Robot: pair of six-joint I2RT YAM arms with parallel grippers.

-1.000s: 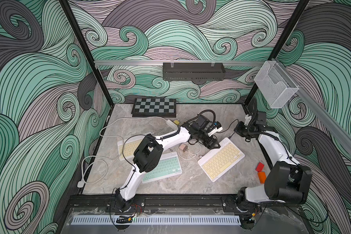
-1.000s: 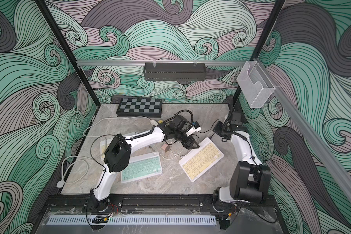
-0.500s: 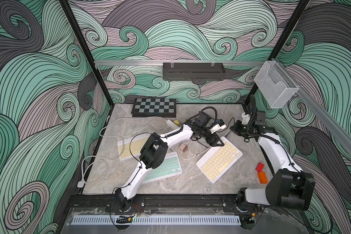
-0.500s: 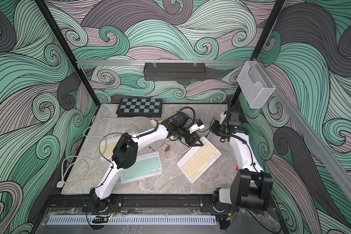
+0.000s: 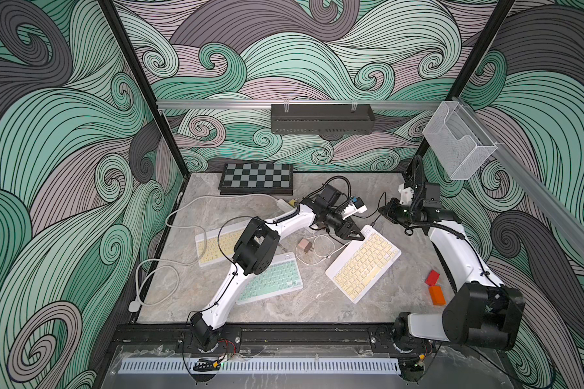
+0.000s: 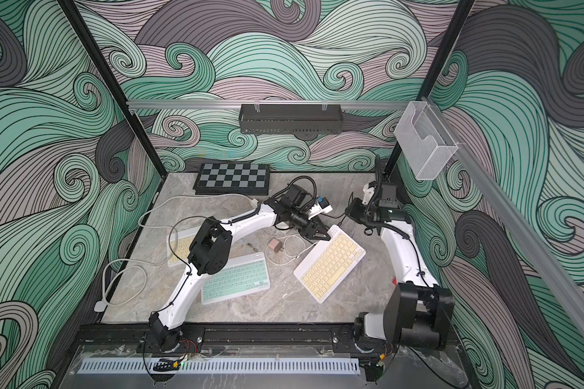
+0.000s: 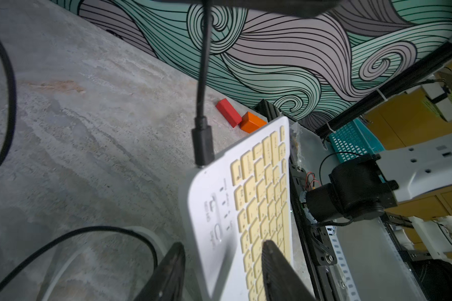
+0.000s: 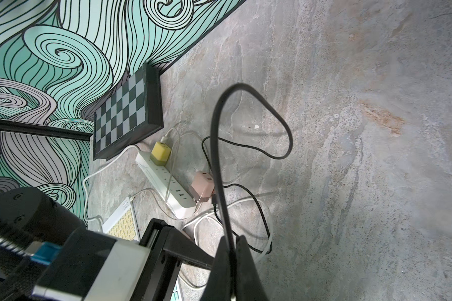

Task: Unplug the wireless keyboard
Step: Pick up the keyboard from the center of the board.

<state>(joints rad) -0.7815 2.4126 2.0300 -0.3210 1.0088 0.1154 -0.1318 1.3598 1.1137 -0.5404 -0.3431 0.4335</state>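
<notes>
Table (image 5: 317, 303) of grey, veined, marble-look stone, matte, bears the keyboard (image 5: 364, 261) toward its right side, lying askew. It is a slim white plastic slab with rounded corners and rows of pale yellow, squarish keys (image 7: 261, 187). The left gripper (image 7: 223, 243) straddles one end of it with black wedge-shaped fingers (image 7: 274, 271) parted, one over the keys and one beside the edge; whether they pinch it I cannot tell. The right gripper (image 8: 231, 242) is clamped on the cable (image 8: 215, 135) — thin, black, rubbery, looping up from the jaws. Its plug (image 7: 202, 146), a smooth black oblong sleeve, meets the keyboard's edge at a corner — seated or not, I cannot tell.
</notes>
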